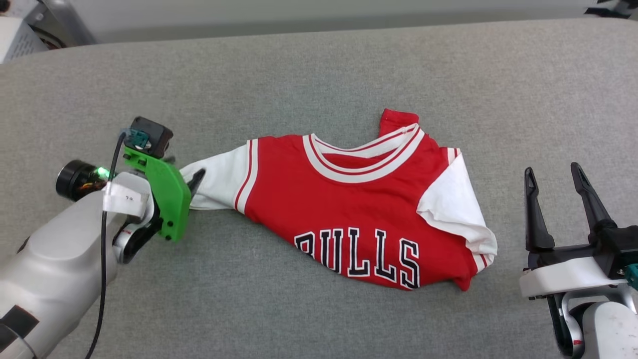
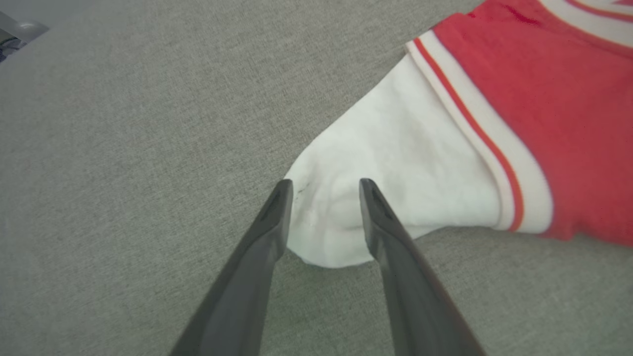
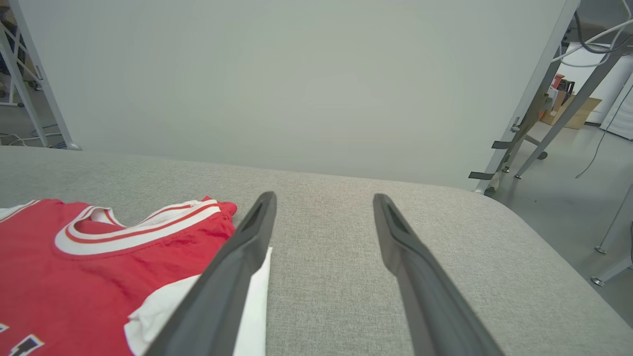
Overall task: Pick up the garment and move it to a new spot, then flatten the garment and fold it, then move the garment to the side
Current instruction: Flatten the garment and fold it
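Broad grey fabric-covered bench [image 1: 319, 75], carrying at its middle the garment [image 1: 349, 209], a red jersey-style shirt with white short sleeves and black lettering. Lies front up and rumpled, long axis running sleeve to sleeve across the bench, collar toward the far edge. Points one white sleeve [image 2: 395, 163] at the left hand [image 2: 326, 184], the other toward the right hand [image 1: 552, 168]. Left hand nearer: fingers spread, straddling the sleeve's end, clamping nothing. Right hand likewise released, fingers wide, apart from the shirt's right side. Probably calls for flattening next, drawing outward along that sleeve-to-sleeve line.
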Controlling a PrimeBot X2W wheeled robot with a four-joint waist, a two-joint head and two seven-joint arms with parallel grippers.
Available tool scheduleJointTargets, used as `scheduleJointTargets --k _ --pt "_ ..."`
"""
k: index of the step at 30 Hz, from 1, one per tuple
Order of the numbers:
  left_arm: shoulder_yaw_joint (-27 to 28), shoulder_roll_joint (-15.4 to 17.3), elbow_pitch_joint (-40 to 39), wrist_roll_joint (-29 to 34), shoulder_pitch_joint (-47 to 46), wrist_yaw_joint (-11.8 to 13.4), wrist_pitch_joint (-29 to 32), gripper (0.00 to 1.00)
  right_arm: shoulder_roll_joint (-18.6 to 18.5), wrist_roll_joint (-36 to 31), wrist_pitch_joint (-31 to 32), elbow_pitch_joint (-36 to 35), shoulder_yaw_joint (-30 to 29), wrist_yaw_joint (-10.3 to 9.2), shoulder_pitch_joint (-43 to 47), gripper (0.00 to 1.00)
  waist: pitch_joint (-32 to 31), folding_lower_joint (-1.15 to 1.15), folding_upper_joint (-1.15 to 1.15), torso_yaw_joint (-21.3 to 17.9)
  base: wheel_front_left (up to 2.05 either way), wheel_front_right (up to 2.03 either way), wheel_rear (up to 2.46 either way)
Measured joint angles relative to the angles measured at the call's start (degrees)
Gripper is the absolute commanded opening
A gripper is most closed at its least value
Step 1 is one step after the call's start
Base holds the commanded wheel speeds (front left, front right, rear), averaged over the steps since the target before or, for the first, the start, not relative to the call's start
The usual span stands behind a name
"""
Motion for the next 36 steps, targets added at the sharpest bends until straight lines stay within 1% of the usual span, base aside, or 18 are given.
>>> scheduleJointTargets --k 1,4,6,7,8,10,12,15,17,20,23,26,28,31,34,36 --pt "0.66 -0.35 -0.08 0.55 0.10 0.79 -2.67 1.00 -0.31 -0.16 0.00 -0.04 0.01 0.00 -0.01 1.00 -0.41 0.00 0.00 0.09 0.00 0.00 0.00" --pt "3.92 -1.30 -1.18 1.00 1.39 4.38 -12.88 1.00 -2.02 -0.22 0.00 -0.70 0.09 0.00 -0.01 1.00 -2.08 0.00 0.00 0.52 0.00 0.00 0.00" --pt "4.82 -1.59 -1.96 1.45 3.10 6.24 -17.68 1.00 -3.46 -0.38 -0.01 -1.27 0.42 0.00 -0.01 1.00 -3.13 0.00 0.00 0.86 0.00 0.00 0.00" --pt "5.28 -1.71 -2.49 1.48 4.42 6.87 -19.15 1.00 -4.35 -0.49 0.00 -1.53 0.70 0.00 -0.03 1.00 -3.69 0.00 0.00 1.08 0.00 0.00 0.00" --pt "5.89 -1.76 -3.09 1.48 5.61 7.25 -20.04 1.00 -5.05 -0.54 0.00 -1.76 0.98 0.00 -0.06 1.00 -4.13 0.00 0.00 1.28 0.00 0.00 0.00" --pt "7.08 -1.82 -4.72 2.94 8.10 9.84 -21.27 1.00 -7.17 -0.52 -0.01 -1.89 1.81 0.00 -0.18 1.00 -5.12 0.00 0.00 1.88 0.00 0.00 0.00" --pt "10.14 -1.94 -7.48 4.65 10.51 12.24 -21.58 1.00 -9.20 0.09 0.00 -1.29 2.94 0.00 -0.31 1.00 -5.79 0.00 0.00 2.59 0.00 0.00 0.00" --pt "18.00 -2.19 -14.08 10.00 14.62 16.07 -21.63 1.00 -12.60 2.22 1.44 -0.68 5.95 0.00 -1.45 1.00 -6.47 0.00 0.00 3.86 0.00 0.00 0.00" --pt "23.74 -2.66 -18.70 14.85 18.85 18.68 -21.63 1.00 -15.57 4.04 4.38 -0.58 9.36 0.01 -2.63 1.00 -6.80 0.00 0.00 4.73 0.00 0.00 0.00" --pt "31.17 -4.69 -24.46 21.27 26.16 21.30 -21.63 1.00 -19.70 7.53 9.33 -0.87 14.13 0.01 -3.88 1.00 -7.08 0.00 0.00 5.82 0.00 0.00 0.00" --pt "36.02 -7.44 -28.36 26.94 32.92 21.69 -21.63 1.00 -23.95 11.47 15.21 -1.18 18.90 0.01 -4.63 1.00 -7.27 0.00 0.00 6.77 0.00 0.00 0.00" --pt "39.77 -10.16 -29.97 30.70 38.15 21.28 -21.63 1.00 -28.36 15.03 21.96 -1.72 23.68 0.01 -5.40 1.00 -7.27 0.00 0.00 7.55 0.00 0.00 0.00" --pt "42.24 -11.93 -30.37 32.74 40.60 20.09 -21.63 1.00 -31.41 17.72 26.92 -2.12 26.65 0.01 -5.86 1.00 -7.10 0.00 0.00 8.06 0.00 0.00 0.00" --pt "45.43 -14.39 -30.86 35.20 42.66 18.27 -21.63 1.00 -35.40 20.96 32.67 -2.61 29.67 0.01 -6.03 1.00 -6.64 0.00 0.00 8.71 0.00 0.00 0.00" --pt "48.05 -16.55 -30.95 37.60 43.64 16.17 -21.63 1.00 -38.36 23.83 36.83 -2.75 32.32 0.01 -6.04 1.00 -5.89 0.00 0.00 9.32 0.00 0.00 0.00" --pt "49.58 -17.90 -30.96 38.86 43.93 15.00 -21.63 1.00 -39.55 25.21 38.34 -2.63 33.59 0.01 -6.04 1.00 -5.31 0.00 0.00 9.75 0.00 0.00 0.00"
